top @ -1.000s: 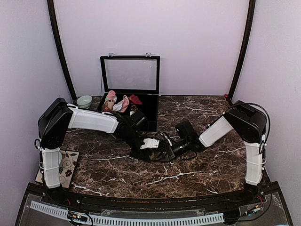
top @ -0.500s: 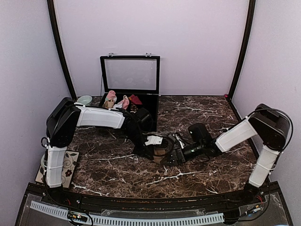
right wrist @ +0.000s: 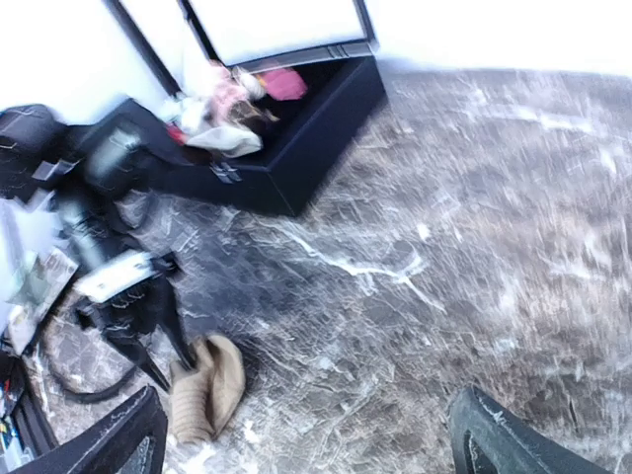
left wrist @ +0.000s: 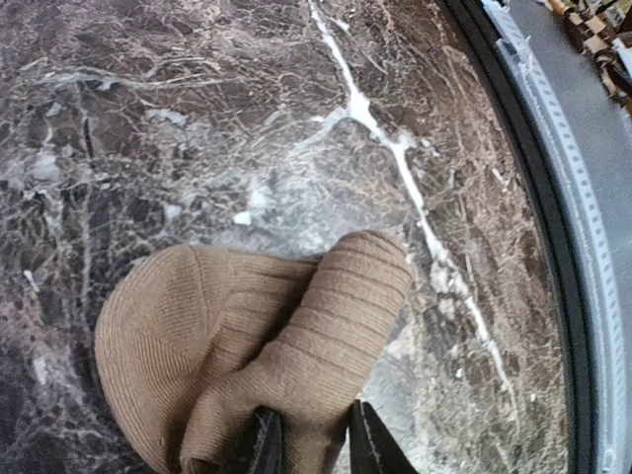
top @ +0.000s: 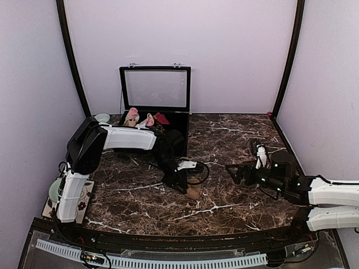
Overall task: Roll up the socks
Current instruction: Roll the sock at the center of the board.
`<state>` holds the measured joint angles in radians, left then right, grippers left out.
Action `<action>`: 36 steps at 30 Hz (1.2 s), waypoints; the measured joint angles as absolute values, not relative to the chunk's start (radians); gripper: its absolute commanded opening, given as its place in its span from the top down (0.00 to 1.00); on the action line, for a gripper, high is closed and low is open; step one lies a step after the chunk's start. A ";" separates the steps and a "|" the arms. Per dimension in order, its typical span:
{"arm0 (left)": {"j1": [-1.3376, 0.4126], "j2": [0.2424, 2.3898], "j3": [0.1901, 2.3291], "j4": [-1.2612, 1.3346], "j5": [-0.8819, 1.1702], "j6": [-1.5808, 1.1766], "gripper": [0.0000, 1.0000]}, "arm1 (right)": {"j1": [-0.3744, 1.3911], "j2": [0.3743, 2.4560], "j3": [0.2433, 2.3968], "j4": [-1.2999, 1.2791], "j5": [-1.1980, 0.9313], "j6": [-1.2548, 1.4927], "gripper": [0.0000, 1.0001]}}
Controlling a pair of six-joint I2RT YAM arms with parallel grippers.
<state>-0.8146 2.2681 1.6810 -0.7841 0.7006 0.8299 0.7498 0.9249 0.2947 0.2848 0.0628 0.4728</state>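
Your left gripper (left wrist: 311, 452) pinches one end of the tan socks (left wrist: 247, 346) between narrow jaws. The bundle lies on the marble table (top: 235, 140) around its middle, a little toward the near edge. Your right gripper (top: 231, 170) hangs wide open and empty, well apart toward the right edge.

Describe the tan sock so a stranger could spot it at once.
Find the marble table and the open black box at its back left. In front of that box, near the table's middle, the tan sock lies pinched by the left gripper. Unlike the pink bundles and red bundle inside the box, it is plain tan and out on the stone.
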 measured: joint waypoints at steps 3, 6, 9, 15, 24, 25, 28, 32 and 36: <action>-0.807 2.305 1.722 -0.841 0.781 0.822 0.74 | 0.790 0.918 0.273 0.335 0.048 0.369 0.00; -0.795 2.340 1.753 -0.894 0.848 0.806 0.74 | 0.902 1.018 0.320 0.323 0.057 0.230 0.00; -0.785 2.362 1.772 -0.922 0.883 0.784 0.74 | 1.044 1.089 0.329 0.321 0.048 0.068 0.08; -0.777 2.397 1.812 -0.971 0.902 0.720 0.74 | 1.192 1.269 0.418 0.288 0.056 -0.174 0.39; -0.773 2.413 1.827 -0.989 0.918 0.673 0.75 | 1.217 1.571 0.658 0.196 0.049 -0.345 0.65; -0.772 2.414 1.827 -0.989 0.920 0.672 0.75 | 1.217 1.587 0.662 0.195 0.053 -0.363 0.67; -0.772 2.416 1.832 -0.995 0.921 0.669 0.73 | 1.210 1.639 0.680 0.193 0.065 -0.401 0.68; -0.772 2.417 1.833 -1.001 0.922 0.668 0.72 | 1.183 1.694 0.695 0.210 0.069 -0.414 0.69; -0.772 2.417 1.830 -1.002 0.922 0.668 0.72 | 1.175 1.696 0.683 0.241 0.079 -0.411 0.70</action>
<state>-0.7719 2.4168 1.8301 -1.0016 0.9222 0.6682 1.1751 1.6962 0.6830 0.2405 0.0792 -0.4107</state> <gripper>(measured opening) 0.279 0.298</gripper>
